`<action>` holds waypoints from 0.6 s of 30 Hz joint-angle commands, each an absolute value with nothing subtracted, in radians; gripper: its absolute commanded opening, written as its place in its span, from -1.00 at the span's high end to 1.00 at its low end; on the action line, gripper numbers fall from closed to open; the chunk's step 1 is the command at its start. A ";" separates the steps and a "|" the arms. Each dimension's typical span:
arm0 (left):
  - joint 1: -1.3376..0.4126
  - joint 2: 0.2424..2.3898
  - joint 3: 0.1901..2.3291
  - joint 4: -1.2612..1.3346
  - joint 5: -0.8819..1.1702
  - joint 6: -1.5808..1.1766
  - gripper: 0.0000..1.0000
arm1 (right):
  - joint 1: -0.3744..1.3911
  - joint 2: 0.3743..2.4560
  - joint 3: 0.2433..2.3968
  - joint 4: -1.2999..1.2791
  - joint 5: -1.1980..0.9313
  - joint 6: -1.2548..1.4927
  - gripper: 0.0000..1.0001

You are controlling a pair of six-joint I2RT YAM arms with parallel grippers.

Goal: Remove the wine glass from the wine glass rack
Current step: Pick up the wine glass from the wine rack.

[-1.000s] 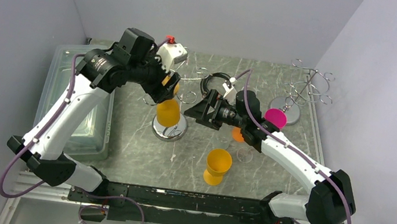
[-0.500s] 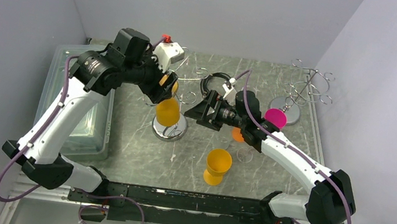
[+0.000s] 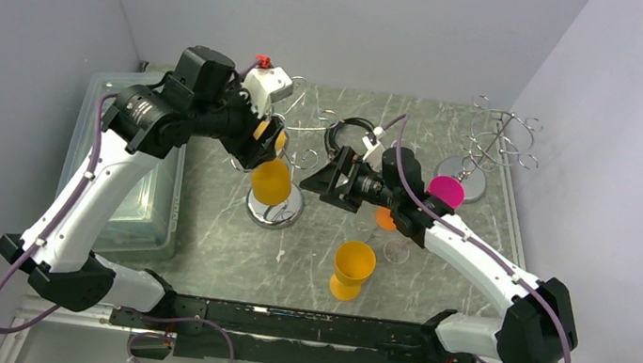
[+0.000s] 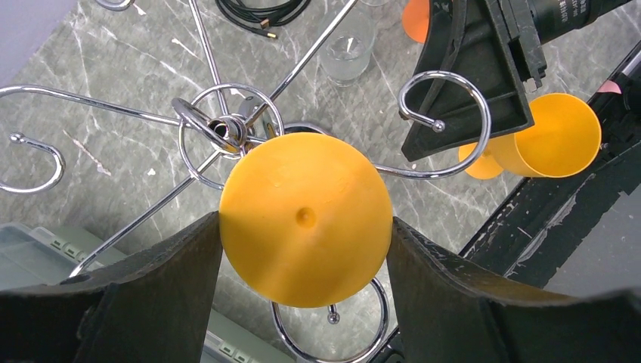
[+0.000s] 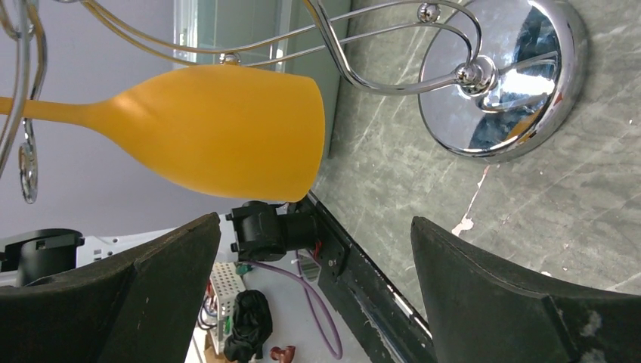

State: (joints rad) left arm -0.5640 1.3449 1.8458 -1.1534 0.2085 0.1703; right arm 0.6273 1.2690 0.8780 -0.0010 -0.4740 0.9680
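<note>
An orange wine glass (image 3: 272, 182) hangs bowl-down over the round mirror base of the chrome wine glass rack (image 3: 282, 217). My left gripper (image 3: 266, 141) is shut on its round foot (image 4: 302, 189), and both fingers (image 4: 166, 287) press on the disc's rim, close to the rack's hub (image 4: 227, 130). In the right wrist view the bowl (image 5: 227, 128) sits beside the rack's stem and base (image 5: 506, 83), and its thin stem runs past a wire curl at the left edge. My right gripper (image 3: 313, 180) stands open just right of the glass with nothing between its fingers.
A second orange glass (image 3: 353, 267) stands upright at the front centre. A pink glass (image 3: 446, 191) and a smaller wire stand (image 3: 499, 140) are at the back right. A clear plastic bin (image 3: 112, 162) lies on the left. A black cable (image 3: 353, 134) lies behind the rack, and a clear cup (image 4: 348, 57) to the right of it.
My left arm's wrist and elbow have swung slightly left and towards the front, still gripping the glass's foot; the glass has barely shifted. The right arm has stayed put.
</note>
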 commanded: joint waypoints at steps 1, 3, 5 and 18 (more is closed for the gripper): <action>-0.560 1.309 1.864 -1.151 0.249 0.158 -0.04 | 0.634 1.221 0.913 0.014 -0.450 0.953 -0.98; -0.560 1.307 1.866 -1.157 0.257 0.158 -0.02 | 0.634 1.216 0.911 0.012 -0.447 0.951 -0.98; -0.560 1.304 1.868 -1.158 0.268 0.157 0.00 | 0.634 1.211 0.911 0.011 -0.443 0.952 -0.98; -0.560 1.290 1.884 -1.174 0.315 0.146 0.07 | 0.636 1.173 0.908 -0.018 -0.418 0.953 -0.98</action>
